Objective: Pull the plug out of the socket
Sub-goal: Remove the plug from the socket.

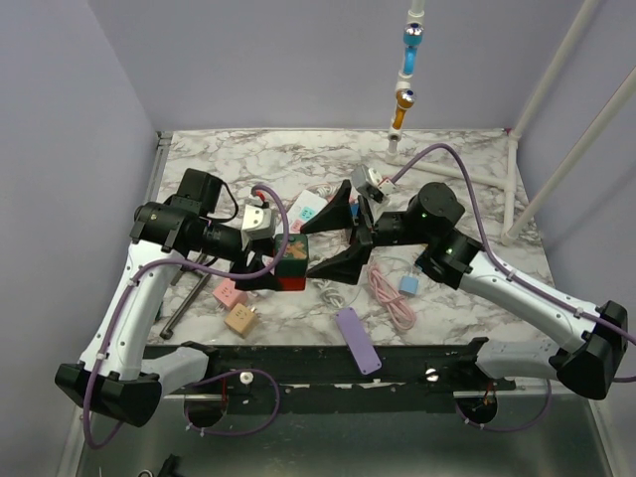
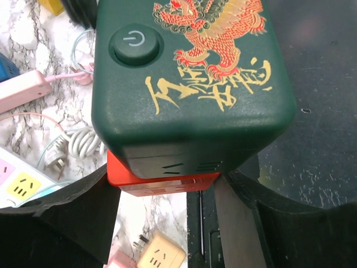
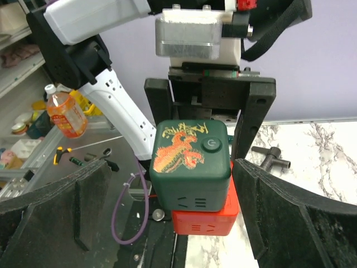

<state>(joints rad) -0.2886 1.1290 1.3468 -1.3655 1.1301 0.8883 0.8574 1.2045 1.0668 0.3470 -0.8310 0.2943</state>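
Left gripper (image 2: 167, 220) clamps the red plug block, still seated under the green dragon socket cube (image 2: 189, 84). Right gripper (image 3: 173, 192) gapes wide around the cube, nothing pulled yet.

Soft, even light from overhead fills the booth. The white marble-patterned tabletop (image 1: 467, 164) looks bright with no hot spots, and shadows on it are faint. Up close, the dark green dragon-printed plastic cube (image 2: 189, 111) is crisp with a dull sheen, and the red plastic block (image 2: 162, 181) beneath sits shaded. The orange drink bottle (image 3: 66, 114) behind looks slightly soft.
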